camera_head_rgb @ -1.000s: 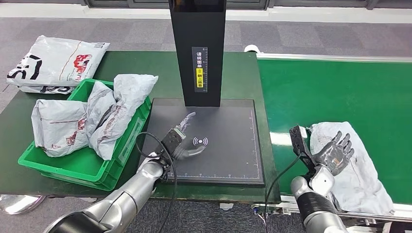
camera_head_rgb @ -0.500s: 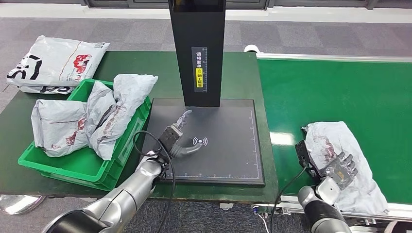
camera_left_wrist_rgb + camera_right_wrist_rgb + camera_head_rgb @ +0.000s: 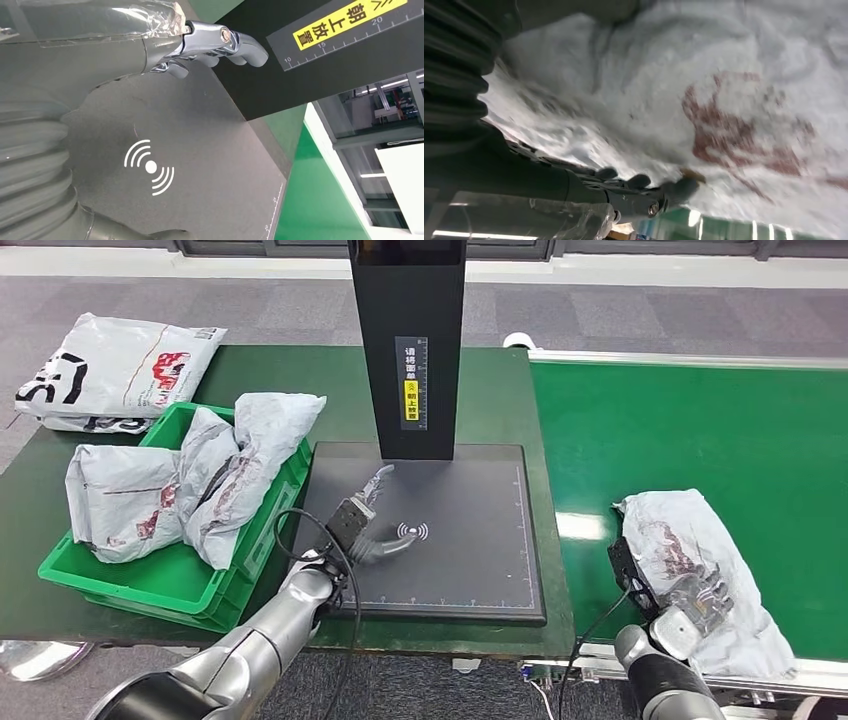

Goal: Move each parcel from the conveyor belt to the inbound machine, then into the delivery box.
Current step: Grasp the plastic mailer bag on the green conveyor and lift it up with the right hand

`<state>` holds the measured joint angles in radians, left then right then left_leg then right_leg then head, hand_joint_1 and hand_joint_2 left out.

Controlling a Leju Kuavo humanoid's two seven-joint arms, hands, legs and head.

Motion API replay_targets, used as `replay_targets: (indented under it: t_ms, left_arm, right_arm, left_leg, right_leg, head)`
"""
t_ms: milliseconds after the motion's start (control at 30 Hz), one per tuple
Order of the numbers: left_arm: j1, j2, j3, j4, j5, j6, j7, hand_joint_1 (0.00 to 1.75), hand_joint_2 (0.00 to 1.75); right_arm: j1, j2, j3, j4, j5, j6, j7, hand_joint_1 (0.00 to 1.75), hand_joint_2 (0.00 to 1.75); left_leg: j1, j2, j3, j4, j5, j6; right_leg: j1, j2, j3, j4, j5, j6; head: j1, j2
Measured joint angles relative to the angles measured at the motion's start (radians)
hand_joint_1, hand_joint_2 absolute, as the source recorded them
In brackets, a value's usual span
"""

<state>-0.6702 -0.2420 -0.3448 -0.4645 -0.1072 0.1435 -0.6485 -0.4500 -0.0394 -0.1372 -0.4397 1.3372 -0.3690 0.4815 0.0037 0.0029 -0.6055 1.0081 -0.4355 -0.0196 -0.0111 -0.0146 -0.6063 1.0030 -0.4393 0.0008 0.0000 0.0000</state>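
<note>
A crumpled white parcel (image 3: 680, 540) with red print lies at the near edge of the green conveyor belt (image 3: 680, 420). My right hand (image 3: 702, 598) rests on the parcel's near part, fingers spread over the plastic. In the right wrist view the parcel (image 3: 734, 75) lies between the thumb and the dark fingers (image 3: 639, 192), which are not closed round it. My left hand (image 3: 365, 525) hovers open over the black plate (image 3: 470, 540) of the inbound machine, with nothing in it. Its fingers (image 3: 220, 42) stretch out above the plate (image 3: 200, 170).
The machine's black column (image 3: 407, 340) rises at the back of the plate. A green delivery box (image 3: 150, 585) on the left holds several white parcels (image 3: 190, 480). Another parcel (image 3: 110, 365) lies on the dark table behind it.
My right hand has come down from above the parcel and now lies on it. The parcel has shifted a little to the left. The left hand has barely moved.
</note>
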Motion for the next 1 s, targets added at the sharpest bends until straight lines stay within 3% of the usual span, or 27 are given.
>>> replay_targets:
  t_ms: [400,633,800,933,1000]
  left_arm:
    - [-0.007,0.008,0.03,0.0,0.0,0.007,0.03,0.0,1.75]
    - [-0.006,0.029,0.07,-0.019,0.006,0.042,0.049,0.0,1.75]
    - [-0.003,0.041,0.106,-0.037,0.012,0.058,0.065,0.0,1.75]
    - [0.003,0.046,0.133,-0.054,0.02,0.066,0.063,0.0,1.75]
    - [0.002,0.05,0.144,-0.065,0.02,0.065,0.065,0.0,1.75]
  right_arm:
    - [0.02,-0.004,-0.033,0.001,-0.004,0.035,-0.032,1.75,1.75]
    - [0.03,0.025,-0.047,-0.072,-0.079,-0.101,-0.216,1.75,1.75]
    - [0.039,0.067,-0.039,-0.207,-0.129,-0.145,-0.269,1.75,1.75]
    - [0.05,0.1,0.008,-0.333,-0.18,-0.236,-0.393,1.75,1.75]
    - [0.05,0.117,0.06,-0.412,-0.176,-0.229,-0.41,1.75,1.75]
  left_leg:
    - [0.0,-0.001,0.0,0.0,0.0,0.001]
    - [0.0,0.0,0.0,0.0,0.0,0.001]
    - [0.0,-0.002,-0.001,0.0,0.001,0.0]
    - [0.0,-0.001,-0.002,0.0,0.002,0.0]
    - [0.0,0.001,-0.001,0.0,0.002,0.0]
  right_leg:
    - [0.0,-0.001,0.002,0.0,0.001,0.001]
    - [0.0,0.0,0.0,0.001,0.001,0.001]
    - [0.001,-0.002,0.0,0.001,0.001,0.0]
    - [0.0,0.0,0.0,0.002,0.001,0.0]
    - [0.0,0.001,-0.001,0.002,0.001,0.0]
  head:
    - [0.0,0.0]
    - [0.0,0.0]
    - [0.0,0.0]
    - [0.0,0.0]
    - [0.0,0.0]
